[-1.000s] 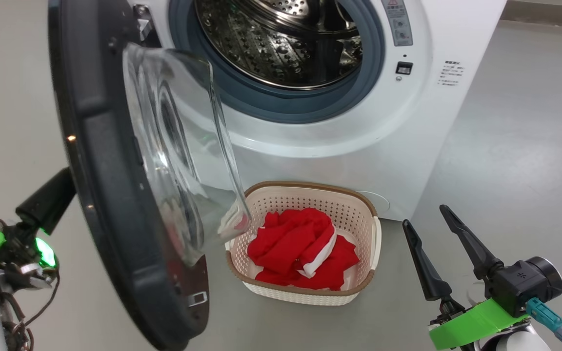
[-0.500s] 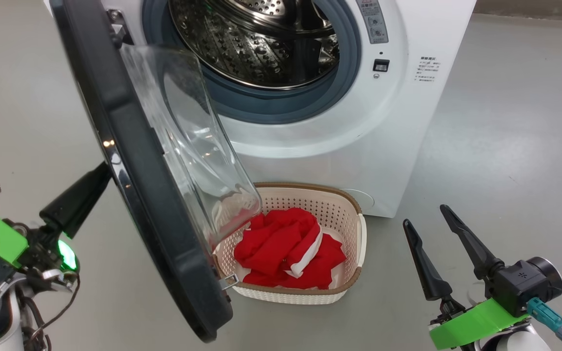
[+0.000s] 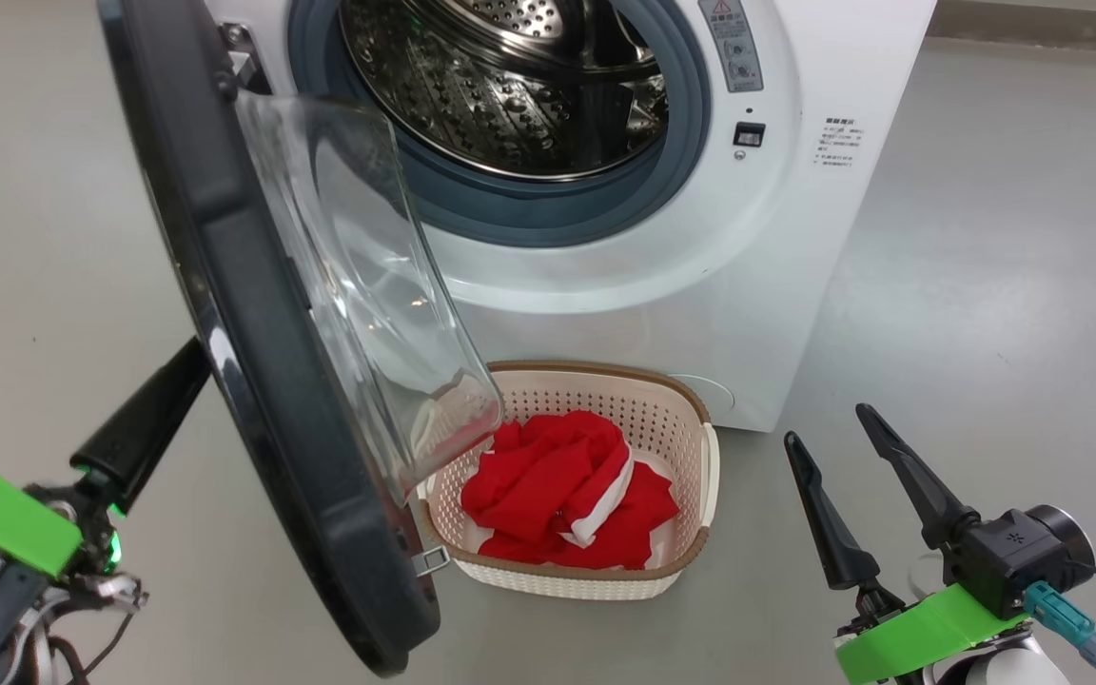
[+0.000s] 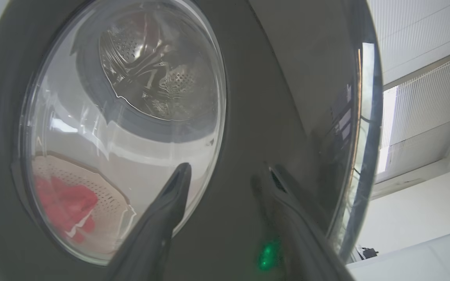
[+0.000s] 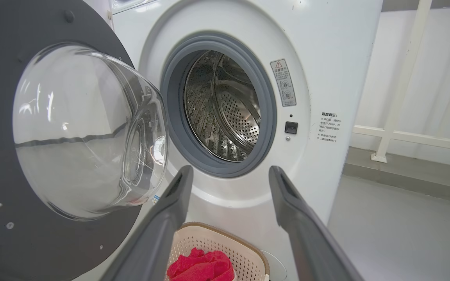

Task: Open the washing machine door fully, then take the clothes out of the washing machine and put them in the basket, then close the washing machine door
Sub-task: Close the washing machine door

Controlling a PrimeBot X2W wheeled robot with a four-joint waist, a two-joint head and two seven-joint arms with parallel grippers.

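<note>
Left wrist view: left fingers (image 4: 162, 218) apart behind washing machine door (image 4: 256, 97)

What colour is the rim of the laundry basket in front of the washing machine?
Brown, around the cream-white perforated basket; clearest in the head view.

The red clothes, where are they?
In the head view, the red clothes lie inside the cream perforated basket, low and central, right in front of the white washing machine.
</note>
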